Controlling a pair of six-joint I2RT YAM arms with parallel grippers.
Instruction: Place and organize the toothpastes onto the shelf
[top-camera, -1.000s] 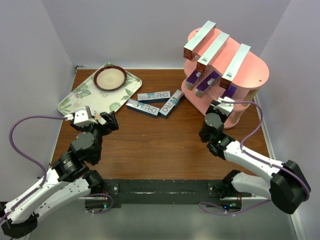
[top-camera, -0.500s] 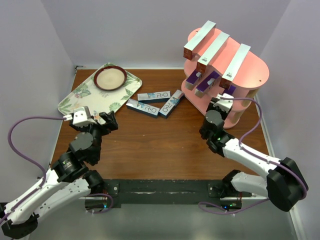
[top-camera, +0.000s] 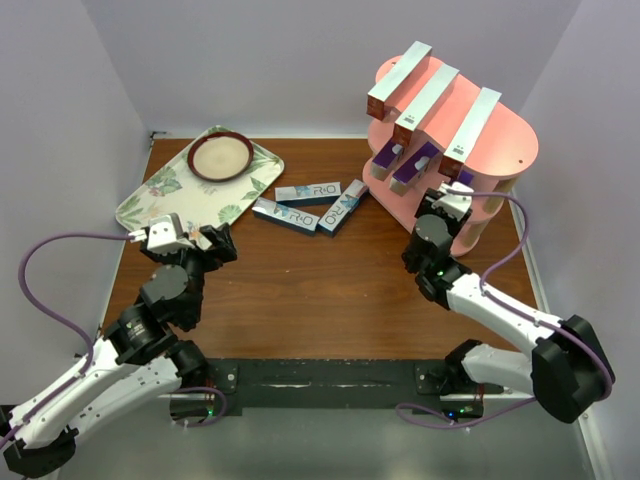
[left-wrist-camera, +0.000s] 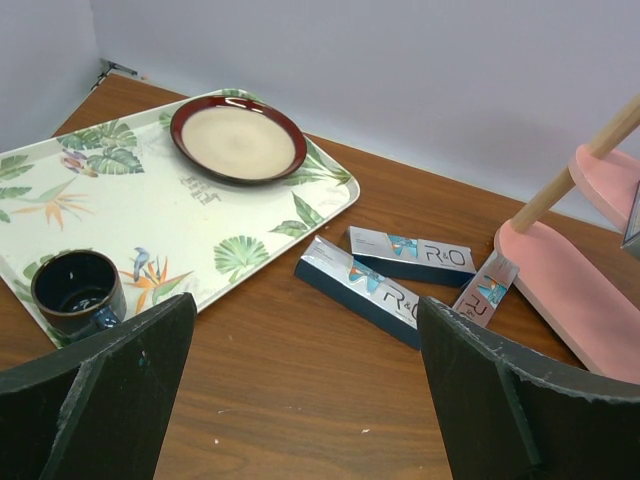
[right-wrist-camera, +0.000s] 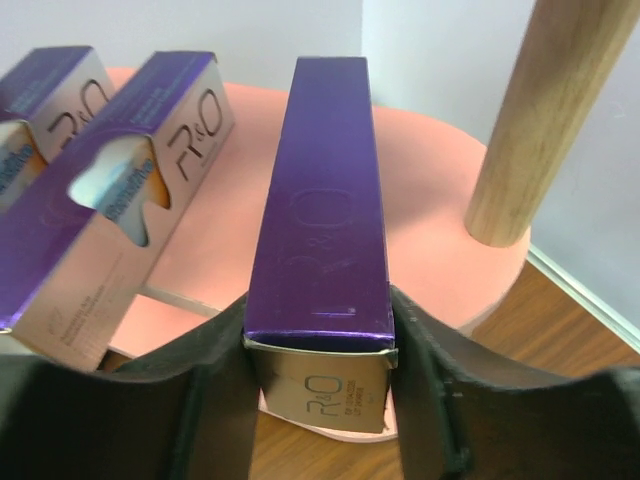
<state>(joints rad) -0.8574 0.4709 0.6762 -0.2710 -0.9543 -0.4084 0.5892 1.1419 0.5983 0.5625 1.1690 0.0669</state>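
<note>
- top external: the pink shelf (top-camera: 505, 150) stands at the far right of the table (top-camera: 320, 290), close to the right wall. three top-tier toothpastes (top-camera: 425, 105) lie across its upper board with their ends overhanging the edge.
- the leaf-patterned tray (top-camera: 165, 195) at the far left holds a red-rimmed plate (top-camera: 221, 156). three loose toothpastes (top-camera: 310, 205) lie clustered on bare wood between tray and shelf.
- the right gripper (top-camera: 455, 195) is at the shelf's middle tier. the left gripper (top-camera: 205, 243) hangs by the tray's near corner. broad bare wood lies between the arms.
- left wrist: the left gripper's jaws gape wide with nothing between them. the tray also holds a dark cup (left-wrist-camera: 78, 292) near its near edge. the loose toothpastes sit just past the tray's right edge, one just beside the shelf's bottom board.
- right wrist: the right gripper is opening around a purple toothpaste (right-wrist-camera: 320, 210), with its fingers (right-wrist-camera: 200, 390) at both long sides. this box lies lengthwise on the pink tier, its near end jutting past the board's edge.
- two other purple toothpastes (right-wrist-camera: 120, 190) lie to its left across a strip of bare board. a wooden post (right-wrist-camera: 545, 110) stands apart on the right.
</note>
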